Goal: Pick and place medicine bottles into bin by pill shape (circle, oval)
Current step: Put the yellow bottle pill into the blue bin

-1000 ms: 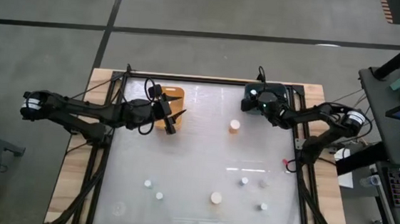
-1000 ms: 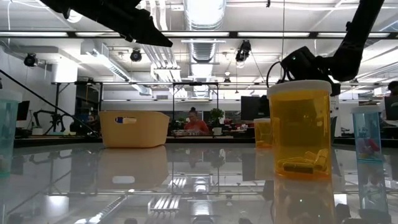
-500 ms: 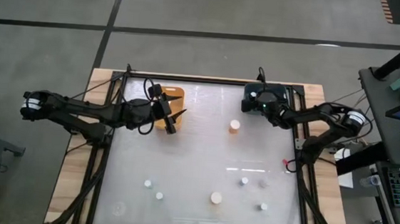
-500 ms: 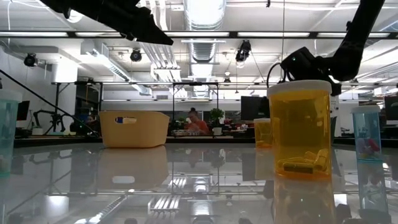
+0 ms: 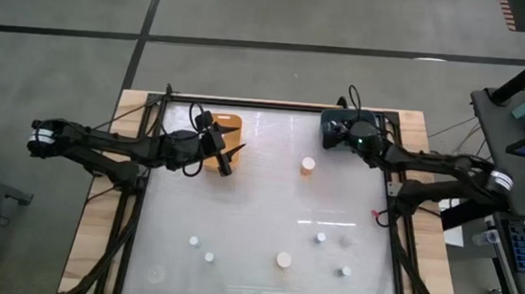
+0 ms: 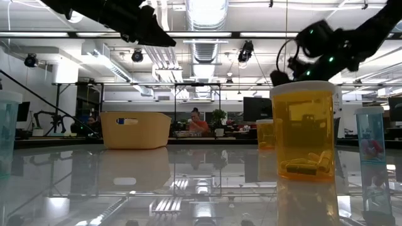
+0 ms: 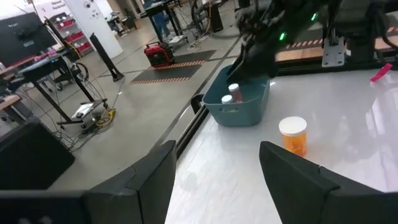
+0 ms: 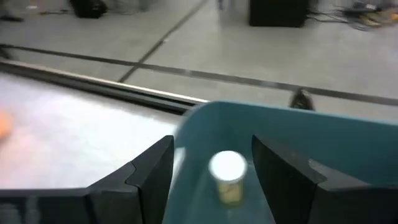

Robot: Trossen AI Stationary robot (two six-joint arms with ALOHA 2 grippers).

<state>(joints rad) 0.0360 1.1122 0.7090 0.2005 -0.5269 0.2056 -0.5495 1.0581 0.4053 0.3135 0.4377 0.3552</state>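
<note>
Now right claw point(image 8: 208, 180) open above blue bin point(image 8: 323, 143).

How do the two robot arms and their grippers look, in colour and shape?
Both arms are slim, dark and jointed, with black cables looping along them. The left arm has a white band near its base. The right arm shows small green lights by its wrist. Each gripper has two flat dark fingers, wedge-shaped.
</note>
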